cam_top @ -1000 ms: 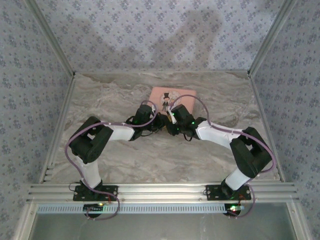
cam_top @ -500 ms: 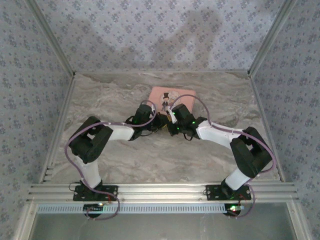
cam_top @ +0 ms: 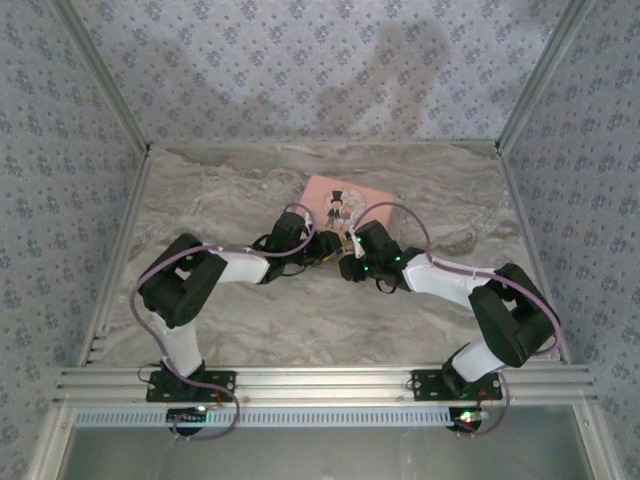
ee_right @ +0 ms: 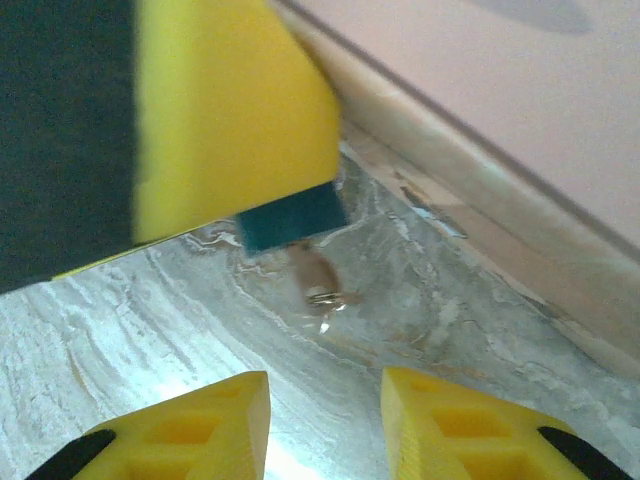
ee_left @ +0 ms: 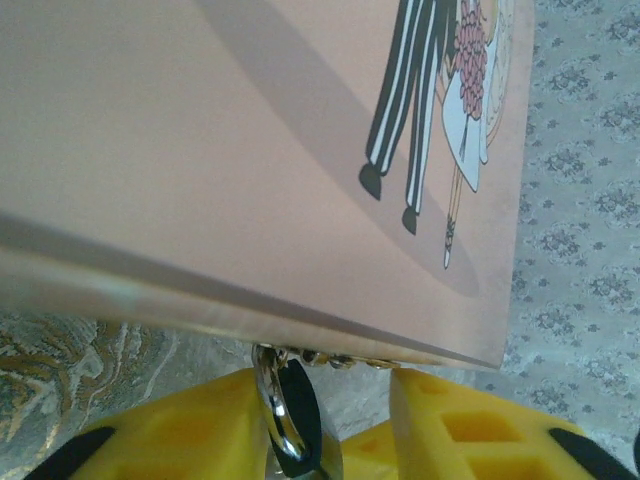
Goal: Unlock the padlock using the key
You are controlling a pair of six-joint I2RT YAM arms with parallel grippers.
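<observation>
Toward the middle of the grey marbled surface (cam_top: 300,320), the left tool (ee_left: 330,390) meets the near edge of the pink rectangular tin with a cartoon couple (ee_left: 200,150). The tiny dark blue-teal blocky padlock (ee_left: 297,425) hangs there between its yellow fingers (ee_left: 180,435); whether they pinch it, I cannot tell. Just under the padlock sits the thin coppery-silver metal key (ee_right: 315,272). Rightward, the right tool (ee_right: 325,390) is spread apart, near the key.

- The tin (cam_top: 345,203) lies on the bench (cam_top: 220,200), toward the rear centre.
- The padlock (ee_left: 298,420) sits at the tin's near edge, between the fingers of the left tool (ee_left: 330,430).
- The key (ee_right: 318,282) juts from the padlock, ahead of the right tool (ee_right: 325,420) and apart from it.
</observation>
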